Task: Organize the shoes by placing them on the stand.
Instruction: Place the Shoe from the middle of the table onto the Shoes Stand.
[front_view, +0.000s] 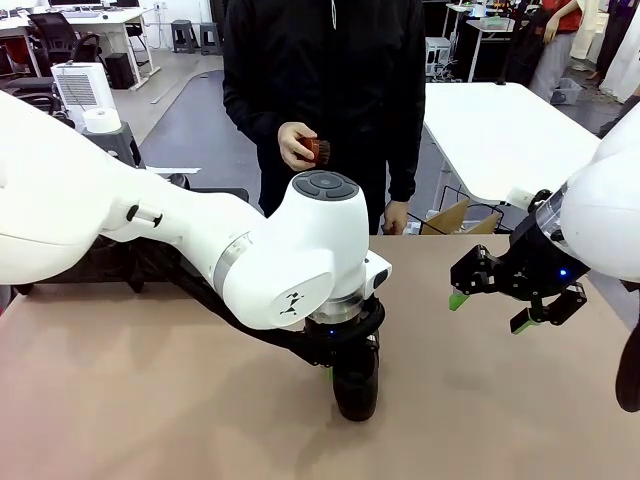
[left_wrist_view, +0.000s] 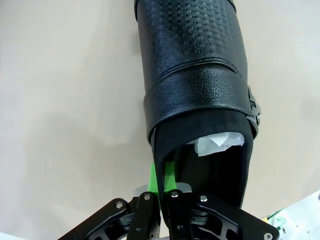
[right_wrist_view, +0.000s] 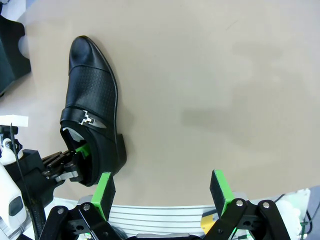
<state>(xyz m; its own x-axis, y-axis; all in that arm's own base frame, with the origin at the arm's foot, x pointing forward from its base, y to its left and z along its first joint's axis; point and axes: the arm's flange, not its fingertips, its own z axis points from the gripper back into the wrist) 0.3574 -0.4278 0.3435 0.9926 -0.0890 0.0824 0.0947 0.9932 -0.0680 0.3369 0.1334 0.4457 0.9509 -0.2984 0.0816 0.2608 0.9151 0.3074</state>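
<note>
Shoe (left_wrist_view: 192, 75) collar edge: left jaws clamped | right jaws apart, seemingly over bare table (front_view: 150, 400)

Shoe (right_wrist_view: 92, 107) on table (right_wrist_view: 225, 75), left tool (left_wrist_view: 161, 185) gripping its collar.

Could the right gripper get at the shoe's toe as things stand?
Probably yes: the right gripper hovers open with bare table between it and the shoe. The left gripper pinches only the heel-end collar, leaving the toe free.
</note>
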